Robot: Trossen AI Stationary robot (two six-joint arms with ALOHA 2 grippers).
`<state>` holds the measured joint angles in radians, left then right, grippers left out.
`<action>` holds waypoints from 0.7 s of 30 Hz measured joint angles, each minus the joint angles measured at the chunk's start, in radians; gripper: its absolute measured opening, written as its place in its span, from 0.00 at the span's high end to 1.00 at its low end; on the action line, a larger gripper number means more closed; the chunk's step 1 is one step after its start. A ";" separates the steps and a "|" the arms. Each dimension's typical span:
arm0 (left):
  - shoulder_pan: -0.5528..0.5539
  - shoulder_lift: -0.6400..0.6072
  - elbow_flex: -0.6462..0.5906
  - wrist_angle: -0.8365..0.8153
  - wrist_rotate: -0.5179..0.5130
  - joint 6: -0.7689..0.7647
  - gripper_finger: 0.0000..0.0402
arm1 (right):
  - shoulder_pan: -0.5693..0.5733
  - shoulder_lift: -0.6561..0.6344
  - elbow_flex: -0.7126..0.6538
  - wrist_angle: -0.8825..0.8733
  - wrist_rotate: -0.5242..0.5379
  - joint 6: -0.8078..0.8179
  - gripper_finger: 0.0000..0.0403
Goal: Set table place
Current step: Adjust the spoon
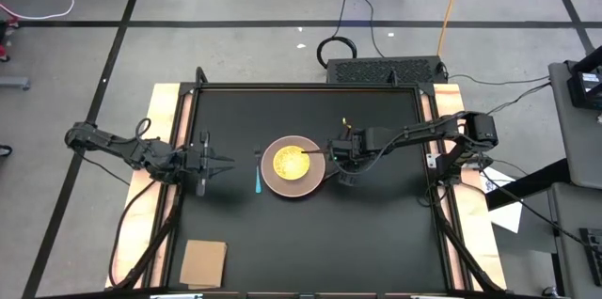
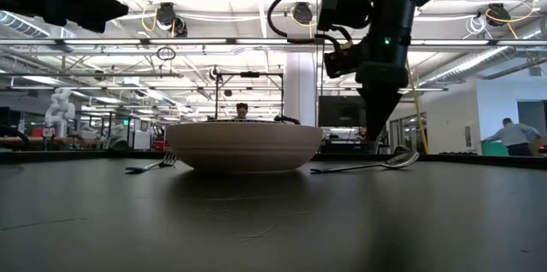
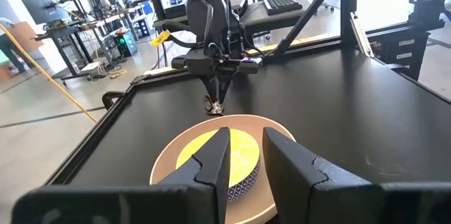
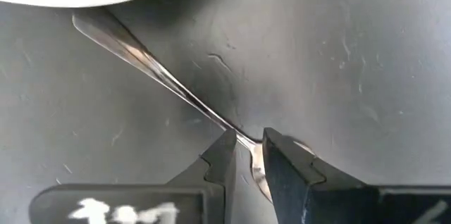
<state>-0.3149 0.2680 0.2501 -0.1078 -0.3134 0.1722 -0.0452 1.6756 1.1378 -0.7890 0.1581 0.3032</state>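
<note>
I judge the step in hand to be laying the spoon [image 4: 162,76] down on the right of the plate [image 1: 320,179]. My right gripper [image 4: 247,155] sits low over the table [image 1: 376,243], near the middle and a little toward the right edge. Its jaws are nearly together around the spoon's thin neck, where the handle meets the bowl. I cannot tell whether they pinch it or have just let go. The metal is slick and polished, so I would open slowly and lift straight up, so nothing drags the spoon askew or against the plate rim.

The spoon lies flat on the matte black top, its handle tip just beside the plate's pale rim. The plate is round and smooth, pinkish-tan, with a smaller yellow dish [image 1: 290,161] seated inside it. On the plate's left side lies the thin light-blue utensil [image 1: 258,182], near but apart.

My left gripper [image 1: 226,161] waits toward the left edge, jaws apart. A tan square [image 1: 203,262] rests near the front left corner.
</note>
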 joint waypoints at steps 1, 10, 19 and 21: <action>0.000 0.000 0.000 0.000 0.000 -0.002 0.78 | 0.000 0.000 0.000 -0.001 0.000 0.005 0.85; 0.000 0.000 0.000 -0.001 0.000 -0.019 0.78 | 0.000 -0.033 0.000 -0.009 0.002 0.071 0.85; 0.000 0.000 0.000 -0.002 0.000 -0.021 0.78 | 0.000 -0.036 -0.086 0.142 0.047 -0.106 0.85; 0.000 0.000 0.000 -0.002 0.000 -0.025 0.78 | -0.001 -0.036 -0.125 0.195 0.048 -0.115 0.85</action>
<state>-0.3149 0.2680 0.2501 -0.1093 -0.3130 0.1468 -0.0463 1.6398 1.0125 -0.5936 0.2060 0.1879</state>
